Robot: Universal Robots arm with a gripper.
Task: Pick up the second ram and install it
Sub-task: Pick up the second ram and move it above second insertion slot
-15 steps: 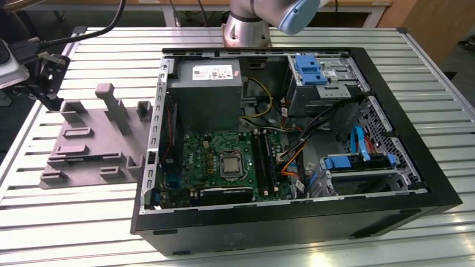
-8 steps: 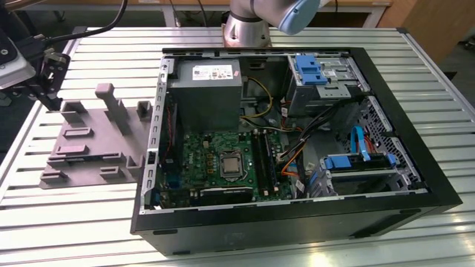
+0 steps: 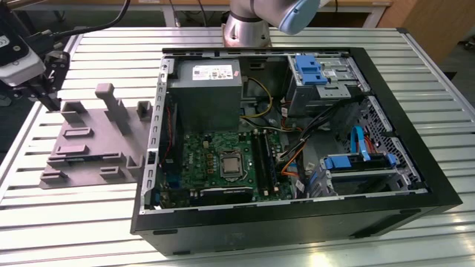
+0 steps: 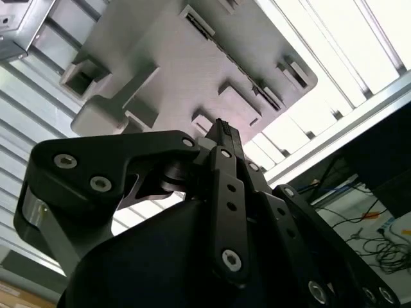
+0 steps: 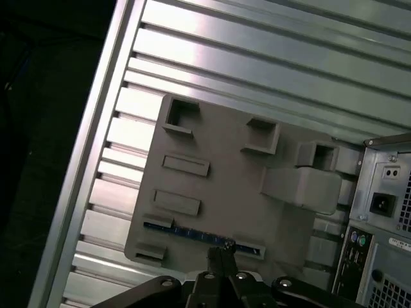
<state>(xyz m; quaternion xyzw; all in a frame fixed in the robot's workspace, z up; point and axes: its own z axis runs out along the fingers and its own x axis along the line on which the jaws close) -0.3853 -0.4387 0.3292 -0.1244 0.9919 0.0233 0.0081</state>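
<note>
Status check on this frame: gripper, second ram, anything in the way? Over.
The gripper up above the second ram, no contact. Second ram lying in a slot of the grey tray, not installed. No obstruction seen between them.

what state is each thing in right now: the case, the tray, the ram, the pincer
computer case: lying on its side, side panel off, inside exposed
grey tray: flat on the table, beside the case
second ram: standing on edge in a tray slot, not lifted
pincer: shut, tip right above the ram; they do not touch
</note>
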